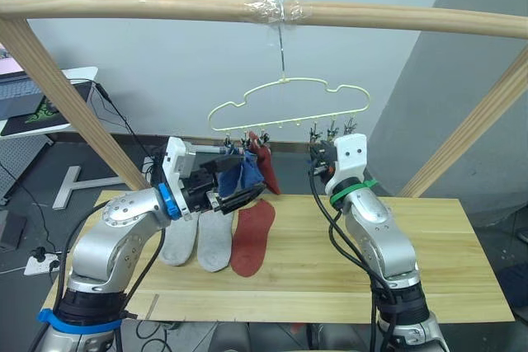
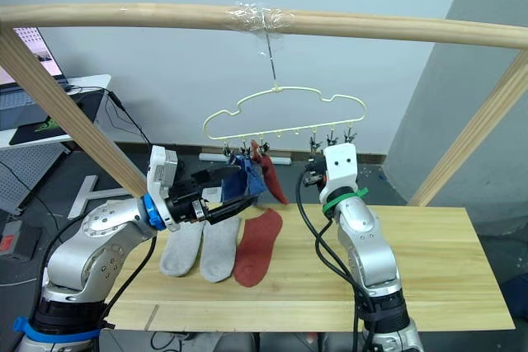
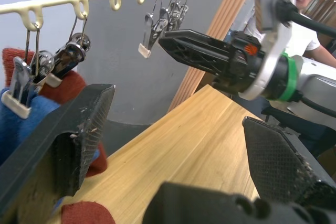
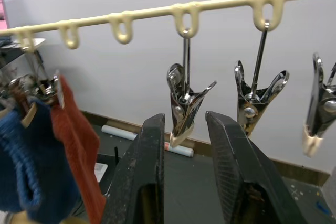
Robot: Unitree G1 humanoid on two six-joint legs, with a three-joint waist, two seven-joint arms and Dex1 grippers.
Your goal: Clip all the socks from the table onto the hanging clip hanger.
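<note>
A free clip is bracketed between the narrowly parted right gripper fingers; an off-centre squeeze could swing it aside.

A pale yellow clip hanger is hanging above the light wooden table, carrying blue socks and one rust red sock at its left end, while two grey socks and a second red sock are lying flat below.

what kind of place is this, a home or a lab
Most likely a robotics lab or test room, not a home: a clip hanger taped to a bare wooden bar over a plank table, and a side desk with a laptop.
</note>
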